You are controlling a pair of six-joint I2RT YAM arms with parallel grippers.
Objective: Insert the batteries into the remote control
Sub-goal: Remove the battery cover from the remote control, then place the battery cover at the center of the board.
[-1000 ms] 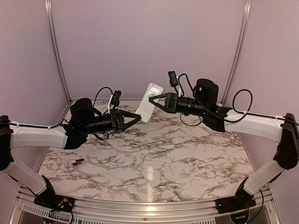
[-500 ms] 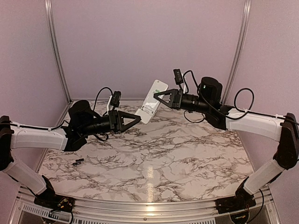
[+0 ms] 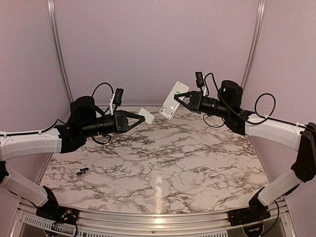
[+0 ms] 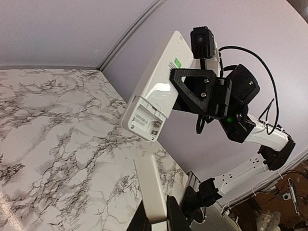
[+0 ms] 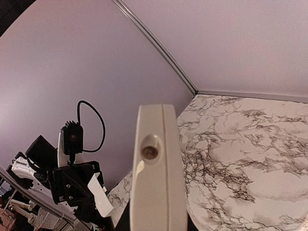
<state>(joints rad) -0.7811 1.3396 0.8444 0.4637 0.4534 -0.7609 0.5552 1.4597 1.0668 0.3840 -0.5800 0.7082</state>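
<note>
– Batteries (image 3: 82,171): where are they?
– Lower left of the overhead view. Both lie close together on the surface (image 3: 187,163), well apart from either arm, and nothing holds them.
– Any trouble there?
– They are tiny and round. A pinch that lands off-centre would likely send one rolling, perhaps toward the near edge. I cannot read which end is which from here, so a battery could also go in the wrong way round.
– And the left tool (image 3: 140,117)?
– It is clenched on a small white cover (image 3: 146,116), held in the air left of centre. With its fingers full it cannot fetch the batteries until the cover is put down. If the cover is let go from up there, it could bounce or skid off.
– Farther back?
– The remote control (image 3: 171,107) hangs tilted above the far part of the surface, upper middle of the frame. The right tool (image 3: 181,100) grasps it, and it is apart from the cover. The left wrist view shows an open compartment (image 4: 147,120) at its lower end.
– The main risk there?
– The grip sits above the middle, while the compartment is at the free end. Pressing a battery in there would lever the remote, so it may twist or slip between the jaws. At that tilt, a battery not pushed home could slide back out.
</note>
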